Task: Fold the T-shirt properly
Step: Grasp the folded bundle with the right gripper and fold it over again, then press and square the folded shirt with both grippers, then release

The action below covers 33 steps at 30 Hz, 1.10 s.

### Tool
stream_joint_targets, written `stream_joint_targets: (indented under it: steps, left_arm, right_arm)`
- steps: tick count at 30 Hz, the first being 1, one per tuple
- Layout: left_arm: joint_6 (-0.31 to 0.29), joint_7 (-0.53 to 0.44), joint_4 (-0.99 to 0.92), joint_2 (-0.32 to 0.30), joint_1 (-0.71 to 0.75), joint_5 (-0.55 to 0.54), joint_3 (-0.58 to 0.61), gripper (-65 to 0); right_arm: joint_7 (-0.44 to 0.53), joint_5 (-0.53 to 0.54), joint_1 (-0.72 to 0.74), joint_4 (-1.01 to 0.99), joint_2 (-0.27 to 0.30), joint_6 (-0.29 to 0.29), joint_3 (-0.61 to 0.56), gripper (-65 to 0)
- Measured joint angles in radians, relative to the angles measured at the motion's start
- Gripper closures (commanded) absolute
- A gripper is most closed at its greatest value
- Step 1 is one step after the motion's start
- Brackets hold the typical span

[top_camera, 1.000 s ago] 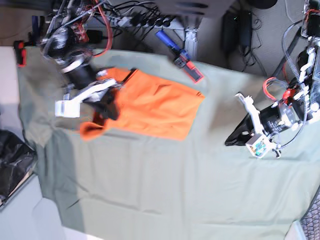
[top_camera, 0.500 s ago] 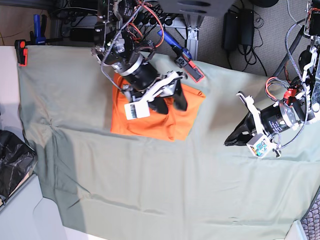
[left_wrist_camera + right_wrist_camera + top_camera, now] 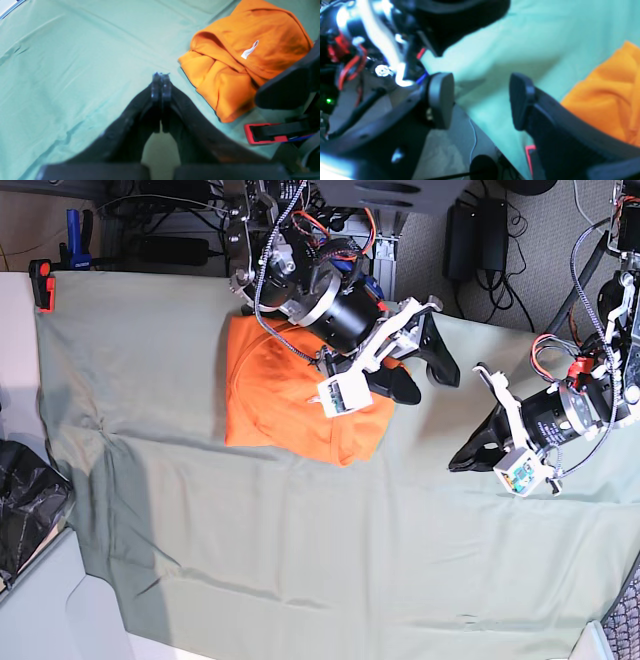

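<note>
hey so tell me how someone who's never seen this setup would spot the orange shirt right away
Start with the big pale green cloth covering the work surface. Towards its far side, partly under the robot's right hand, lies the crumpled orange T-shirt. Unlike the red-and-blue tool beside it, it's soft, with a small white tag.

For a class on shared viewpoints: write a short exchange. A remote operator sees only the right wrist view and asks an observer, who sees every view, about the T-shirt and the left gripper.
Operator: Is any tag showing on the T-shirt?
Observer: Yes, the left wrist view shows a small white tag on it.
Operator: How do the jaws of the left gripper stand?
Observer: Shut, tip against tip, beside the shirt and holding none of it.
</note>
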Motion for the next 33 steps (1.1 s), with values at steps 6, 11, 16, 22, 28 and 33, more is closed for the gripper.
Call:
stream_joint_targets:
  steps: [6, 11, 16, 22, 28, 33]
  left_arm:
    - [-0.037, -0.002, 0.000, -0.004, 0.011, -0.074, 0.044, 0.0]
    - [-0.037, -0.002, 0.000, 0.003, 0.027, 0.175, 0.291, 0.0]
    - [0.166, -0.035, 0.000, -0.001, 0.024, 0.455, 0.522, 0.0]
    - [0.249, -0.043, -0.031, 0.012, -0.002, 0.544, 0.586, 0.0]
    - [0.257, -0.076, -0.169, 0.079, -0.060, 0.544, 0.584, 0.0]
    - [0.250, -0.121, -0.222, 0.079, -0.072, 0.547, 0.579, 0.0]
  right_arm:
    - [0.014, -0.195, 0.097, 0.043, -0.006, 0.001, 0.087, 0.0]
    - [0.144, -0.291, 0.218, -0.019, 0.037, 0.003, 0.245, 0.0]
    - [0.155, -0.293, 0.409, -0.277, 0.086, 0.008, 0.323, 0.0]
    - [0.119, -0.295, 0.559, -0.576, 0.145, 0.009, 0.275, 0.0]
    - [0.023, -0.206, 0.546, -0.611, 0.251, 0.010, 0.241, 0.0]
    - [-0.075, -0.047, 0.542, -0.607, 0.322, 0.010, 0.241, 0.0]
